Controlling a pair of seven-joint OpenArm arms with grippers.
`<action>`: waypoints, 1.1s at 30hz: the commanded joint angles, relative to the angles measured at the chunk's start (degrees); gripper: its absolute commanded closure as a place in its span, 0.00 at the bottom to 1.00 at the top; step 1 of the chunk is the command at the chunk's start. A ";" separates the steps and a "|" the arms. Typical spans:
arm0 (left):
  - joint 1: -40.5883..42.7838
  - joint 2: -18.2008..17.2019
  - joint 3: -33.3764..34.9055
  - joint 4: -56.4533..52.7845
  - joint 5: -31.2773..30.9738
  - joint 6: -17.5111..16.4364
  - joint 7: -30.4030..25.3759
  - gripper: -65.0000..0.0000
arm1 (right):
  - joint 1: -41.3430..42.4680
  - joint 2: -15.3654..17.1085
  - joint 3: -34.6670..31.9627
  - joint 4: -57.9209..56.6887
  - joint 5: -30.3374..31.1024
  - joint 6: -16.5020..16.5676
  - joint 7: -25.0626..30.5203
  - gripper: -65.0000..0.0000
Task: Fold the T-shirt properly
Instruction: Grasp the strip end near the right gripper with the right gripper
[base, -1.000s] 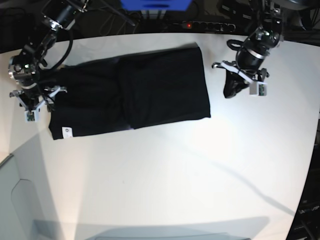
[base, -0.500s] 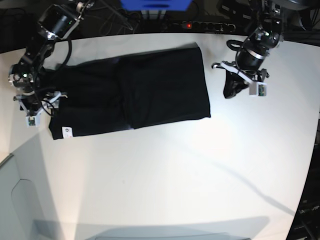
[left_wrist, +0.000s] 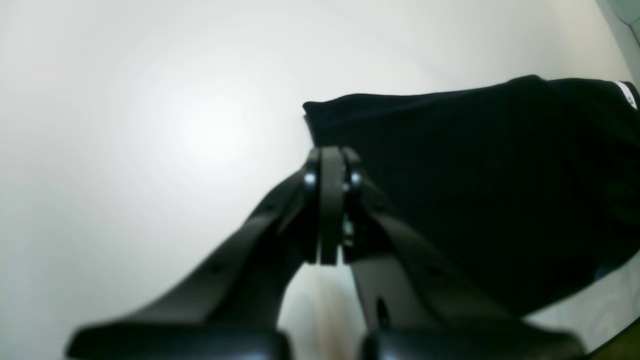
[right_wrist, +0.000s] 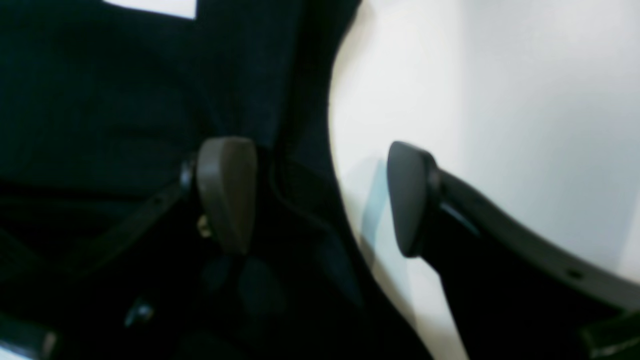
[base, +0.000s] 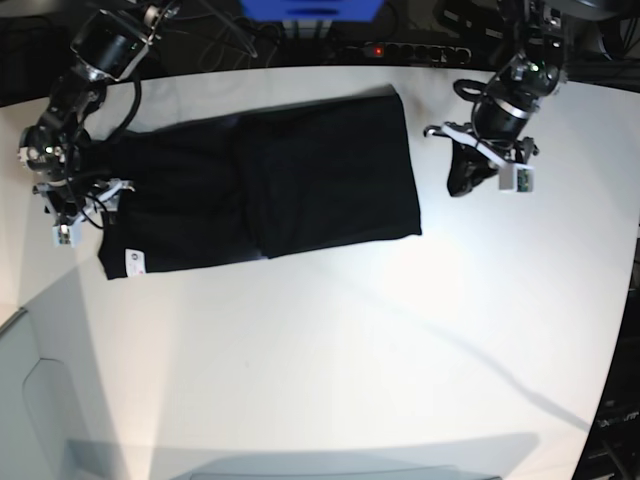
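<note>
The black T-shirt (base: 270, 185) lies flat on the white table (base: 330, 360) as a long folded rectangle, with a small white tag (base: 132, 262) at its near left corner. My right gripper (base: 82, 205) is at the shirt's left edge. In the right wrist view it (right_wrist: 317, 197) is open, with one finger (right_wrist: 225, 195) over the black cloth (right_wrist: 125, 100) and the other finger (right_wrist: 410, 200) over bare table, the cloth's edge between them. My left gripper (base: 458, 185) is shut and empty, to the right of the shirt. In the left wrist view it (left_wrist: 327, 165) hovers just off the shirt's (left_wrist: 475, 175) corner.
A power strip with a red light (base: 400, 50) and a blue box (base: 310, 10) sit beyond the table's far edge. The table's curved edge (base: 620, 300) runs down the right side. A pale panel (base: 40, 400) stands at the near left.
The right arm has shifted slightly at the shirt's left edge, its gripper staying over that edge. The left arm and the shirt have not moved.
</note>
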 joint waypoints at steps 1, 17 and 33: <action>0.19 -0.62 -0.44 0.31 -0.37 -0.23 -1.11 1.00 | 0.10 0.13 0.00 0.25 -0.95 0.19 -1.14 0.39; -0.87 1.84 -4.92 -6.55 -0.55 -0.23 -1.11 1.00 | -1.04 0.04 0.09 1.39 -0.95 0.19 -1.14 1.00; -11.86 7.29 0.97 -18.77 -0.37 0.29 -1.02 1.00 | -6.49 -9.10 -9.93 28.64 -0.95 0.19 -1.58 1.00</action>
